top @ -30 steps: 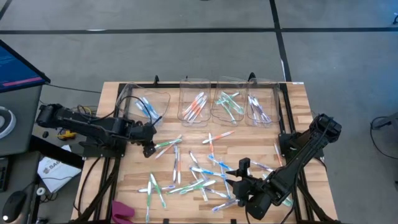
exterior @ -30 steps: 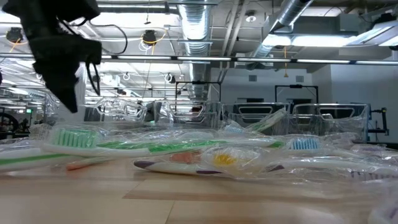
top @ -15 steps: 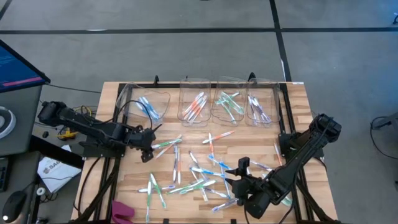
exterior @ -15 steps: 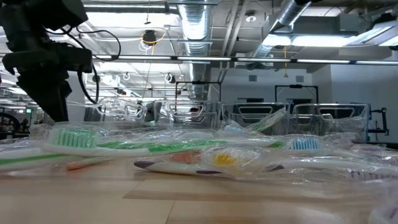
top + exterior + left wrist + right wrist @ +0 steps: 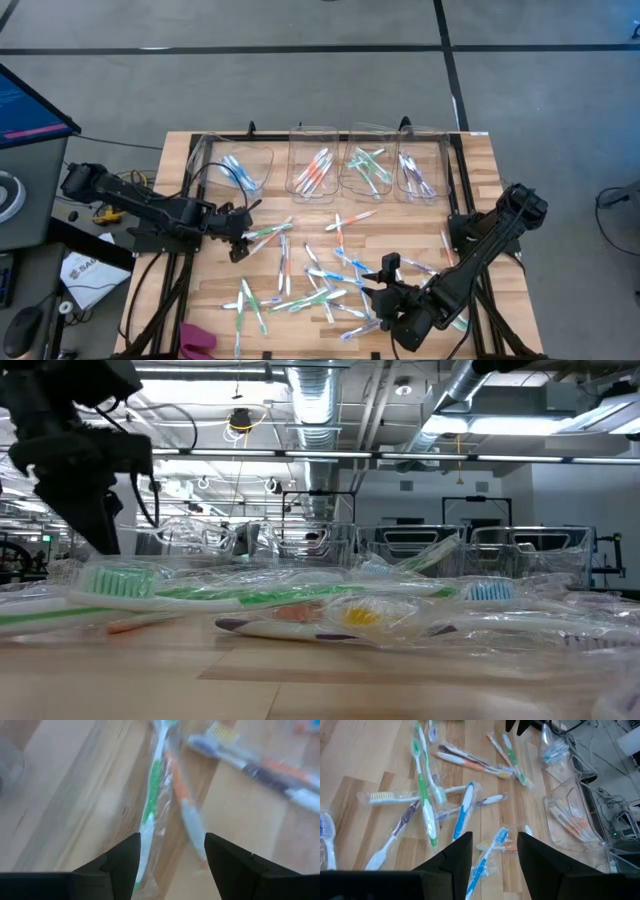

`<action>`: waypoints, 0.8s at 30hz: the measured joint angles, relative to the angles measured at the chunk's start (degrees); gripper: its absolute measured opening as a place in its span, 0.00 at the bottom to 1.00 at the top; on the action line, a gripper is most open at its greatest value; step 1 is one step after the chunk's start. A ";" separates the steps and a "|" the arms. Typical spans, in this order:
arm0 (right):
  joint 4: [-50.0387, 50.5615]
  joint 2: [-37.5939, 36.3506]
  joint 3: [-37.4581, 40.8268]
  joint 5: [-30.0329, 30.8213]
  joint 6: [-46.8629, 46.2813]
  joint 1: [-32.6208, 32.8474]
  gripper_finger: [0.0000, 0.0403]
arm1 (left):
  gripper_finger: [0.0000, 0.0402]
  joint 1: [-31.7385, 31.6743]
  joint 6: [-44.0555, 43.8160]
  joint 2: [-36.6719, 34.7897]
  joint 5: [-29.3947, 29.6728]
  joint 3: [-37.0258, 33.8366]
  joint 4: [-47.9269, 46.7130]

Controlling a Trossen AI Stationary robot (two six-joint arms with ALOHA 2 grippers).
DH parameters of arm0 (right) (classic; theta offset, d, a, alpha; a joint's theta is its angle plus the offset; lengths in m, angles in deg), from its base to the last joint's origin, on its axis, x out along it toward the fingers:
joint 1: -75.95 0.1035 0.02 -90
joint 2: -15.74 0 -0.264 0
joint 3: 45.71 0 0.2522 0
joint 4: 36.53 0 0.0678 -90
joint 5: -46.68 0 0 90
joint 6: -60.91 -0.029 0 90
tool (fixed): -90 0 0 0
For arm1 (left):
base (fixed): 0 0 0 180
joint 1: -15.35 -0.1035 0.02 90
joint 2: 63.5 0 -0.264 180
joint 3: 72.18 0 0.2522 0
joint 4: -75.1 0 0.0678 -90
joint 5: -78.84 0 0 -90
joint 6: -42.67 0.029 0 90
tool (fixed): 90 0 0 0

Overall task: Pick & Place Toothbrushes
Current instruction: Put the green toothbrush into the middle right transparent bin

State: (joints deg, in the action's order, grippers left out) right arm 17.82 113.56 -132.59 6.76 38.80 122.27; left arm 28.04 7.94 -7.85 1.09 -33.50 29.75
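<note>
left hand open, empty, over green toothbrush | right hand part-open, empty (front edge)

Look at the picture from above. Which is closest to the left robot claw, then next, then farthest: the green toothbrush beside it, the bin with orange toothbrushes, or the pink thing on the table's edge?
From the left gripper:
1. Green toothbrush, right beside the claw, toward the table's middle.
2. Bin with orange toothbrushes, in the back row of bins.
3. Pink thing, at the front edge.
</note>
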 joint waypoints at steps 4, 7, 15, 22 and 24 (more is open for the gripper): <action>-0.04 0.00 0.00 -0.96 0.01 -0.11 0.37 | 0.52 0.00 -0.26 0.00 0.01 -3.42 2.52; -0.05 0.00 0.00 -0.98 0.01 -0.38 0.37 | 0.51 0.00 -0.10 0.00 0.59 -4.41 3.16; -0.10 0.00 0.00 -2.25 0.01 -1.14 0.37 | 0.48 0.00 0.20 0.00 2.93 -6.30 3.87; -0.10 0.00 0.00 -2.27 0.01 -1.07 0.37 | 0.44 0.00 -0.13 0.00 2.93 -7.68 4.42; -0.12 0.00 0.00 -2.27 0.02 -1.07 0.37 | 0.43 0.00 -0.17 0.00 2.93 -8.00 4.61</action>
State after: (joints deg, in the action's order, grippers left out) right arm 17.70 113.56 -132.59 4.49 38.82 121.20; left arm 28.04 7.78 -7.85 4.02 -41.50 34.36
